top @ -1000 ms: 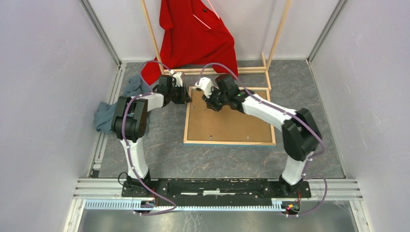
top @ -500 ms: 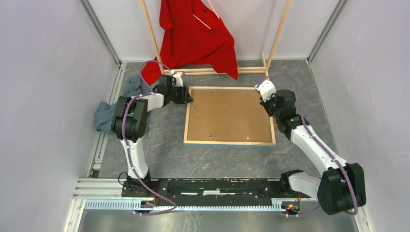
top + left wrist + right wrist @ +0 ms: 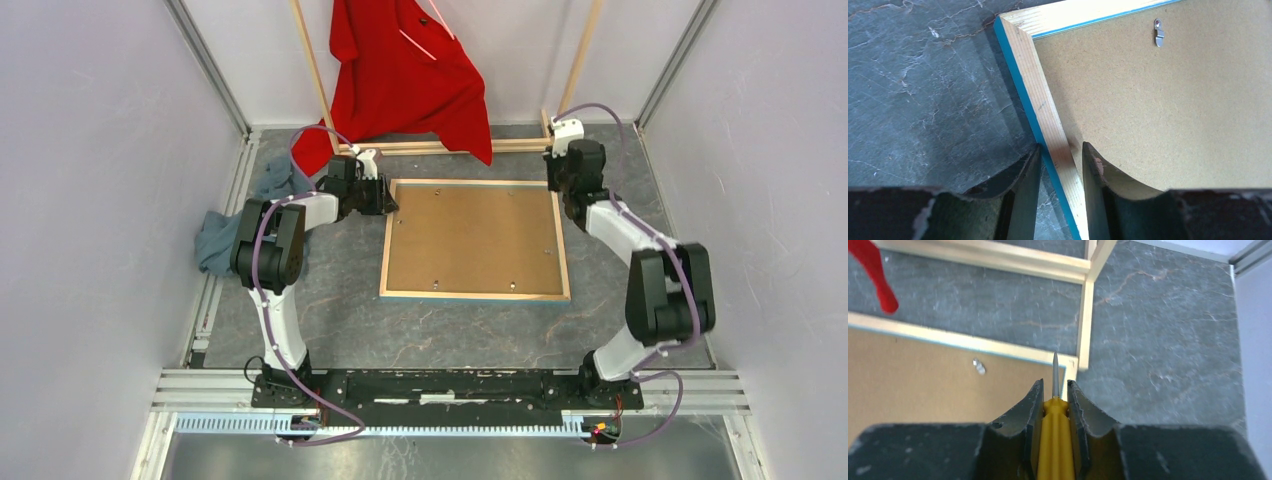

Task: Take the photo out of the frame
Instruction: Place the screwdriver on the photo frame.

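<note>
Top external view shows the frame (image 3: 470,296) lying face down on the counter (image 3: 450,340), brown backing board (image 3: 470,240) up. Left jaws straddle its left rail by the far corner; whether they pinch it, I cannot tell. Right jaws clamp a yellow screwdriver (image 3: 1054,440), tip by the far right corner.

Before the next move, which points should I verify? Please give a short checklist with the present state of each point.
1. The right gripper holds the screwdriver between both fingers: ok.
2. The screwdriver tip is on a clip: not ok. It points at the far right corner of the frame, beside the clip.
3. The left gripper sits astride the left rail of the frame: ok.
4. The left grip is firm: cannot tell.
5. The backing board faces up and nothing covers it: ok.
6. Condition of the photo: cannot tell; it is hidden.
</note>
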Motion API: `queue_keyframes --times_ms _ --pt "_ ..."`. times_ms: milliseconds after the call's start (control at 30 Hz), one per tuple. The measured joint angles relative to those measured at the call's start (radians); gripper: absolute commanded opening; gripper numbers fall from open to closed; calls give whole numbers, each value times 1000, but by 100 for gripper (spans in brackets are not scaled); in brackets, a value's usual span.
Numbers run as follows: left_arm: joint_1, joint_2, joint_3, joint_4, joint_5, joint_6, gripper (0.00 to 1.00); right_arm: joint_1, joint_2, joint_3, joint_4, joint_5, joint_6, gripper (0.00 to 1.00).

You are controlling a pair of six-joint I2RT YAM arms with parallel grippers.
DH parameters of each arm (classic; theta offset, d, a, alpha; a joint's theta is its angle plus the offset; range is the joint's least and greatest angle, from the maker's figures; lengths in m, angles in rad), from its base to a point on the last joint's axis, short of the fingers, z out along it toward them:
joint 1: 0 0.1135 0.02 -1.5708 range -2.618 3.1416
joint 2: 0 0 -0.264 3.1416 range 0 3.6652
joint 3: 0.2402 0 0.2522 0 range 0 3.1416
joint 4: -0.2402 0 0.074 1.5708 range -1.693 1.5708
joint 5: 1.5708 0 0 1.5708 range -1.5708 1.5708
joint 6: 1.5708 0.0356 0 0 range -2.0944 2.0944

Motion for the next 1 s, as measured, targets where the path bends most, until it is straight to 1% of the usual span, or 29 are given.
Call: queue_keyframes --times_ms 233,400,500,667,800,867,1000 --pt "2 0 -2 5 6 0 43 -14 249 204 26 -58 123 4" --pt "3 0 -3 6 14 0 43 -25 370 319 15 -114 225 5" --pt "3 0 -3 6 17 0 43 -34 424 366 11 -169 286 9" --pt "3 0 -3 6 17 0 43 -42 468 373 2 -255 381 24" --pt "3 0 -3 7 17 0 43 -50 496 404 -6 -286 423 44" --pt "3 0 -3 7 18 0 43 -55 509 417 -8 -289 434 60" --pt "3 0 -3 7 17 0 43 -66 521 422 -30 -289 446 81"
